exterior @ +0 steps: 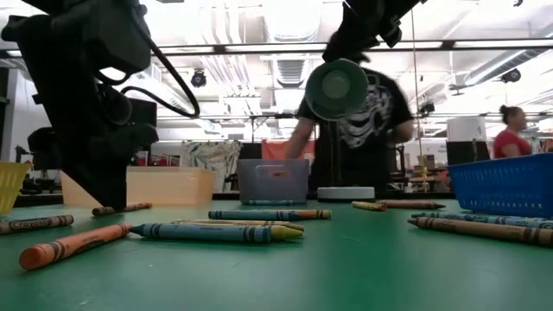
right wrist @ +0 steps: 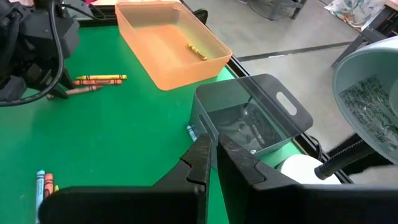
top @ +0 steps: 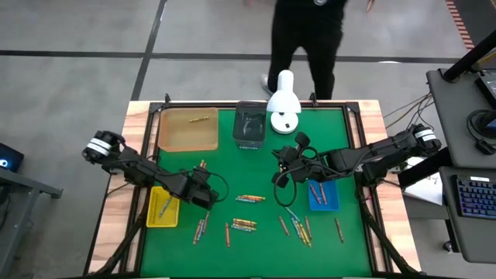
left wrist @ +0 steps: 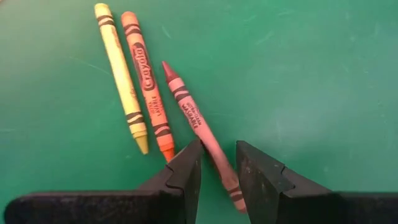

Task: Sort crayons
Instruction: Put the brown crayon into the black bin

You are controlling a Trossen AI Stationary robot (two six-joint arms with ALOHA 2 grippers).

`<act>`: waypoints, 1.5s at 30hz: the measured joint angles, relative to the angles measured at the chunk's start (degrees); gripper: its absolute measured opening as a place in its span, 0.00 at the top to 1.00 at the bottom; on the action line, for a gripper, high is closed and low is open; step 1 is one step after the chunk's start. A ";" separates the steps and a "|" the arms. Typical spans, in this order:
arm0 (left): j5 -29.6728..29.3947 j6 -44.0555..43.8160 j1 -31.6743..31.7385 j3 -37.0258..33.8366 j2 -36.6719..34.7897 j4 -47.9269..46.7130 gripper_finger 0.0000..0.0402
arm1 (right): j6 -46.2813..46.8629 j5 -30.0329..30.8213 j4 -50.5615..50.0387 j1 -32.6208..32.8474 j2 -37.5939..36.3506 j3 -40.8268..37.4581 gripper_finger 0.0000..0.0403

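A red-brown crayon point(left wrist: 189, 112) lies flat on the green mat beside a yellow crayon point(left wrist: 121, 81) and an orange crayon point(left wrist: 146, 81). My left gripper point(left wrist: 219, 149) points steeply down at it, open, one finger on each side of its blunt end; in the high view my left gripper point(top: 204, 195) is left of centre. More crayons point(top: 249, 199) lie scattered toward the near edge. My right gripper point(right wrist: 211, 155) is shut on nothing and hangs above the mat near the grey bin point(right wrist: 255, 118); in the high view my right gripper point(top: 279, 164) is right of centre. My left gripper straddles the red-brown crayon's blunt end point(left wrist: 227, 180) from above, fingers across the crayon, which lies slantwise in the gap, flat on the mat. Whether either finger touches it, I cannot tell.
An orange tray point(top: 187, 129) with one crayon and the grey bin point(top: 249, 128) stand at the far side. A yellow tray point(top: 163, 208) sits at the left, a blue tray point(top: 323, 194) at the right. A white lamp-like stand point(top: 284, 105) and a person point(top: 306, 39) are at the far edge.
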 joint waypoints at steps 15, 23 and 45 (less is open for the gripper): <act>0.50 0.48 -0.02 0.17 2.19 1.98 0.92 | -0.96 0.00 0.33 0.00 0.00 0.02 0.96; 1.49 2.29 0.10 -0.06 0.37 1.97 0.99 | -1.44 -0.24 0.42 0.00 -0.01 0.07 0.96; 1.19 68.02 0.02 -0.88 -22.49 40.64 1.00 | -8.09 -11.00 13.11 0.02 2.67 -0.48 0.96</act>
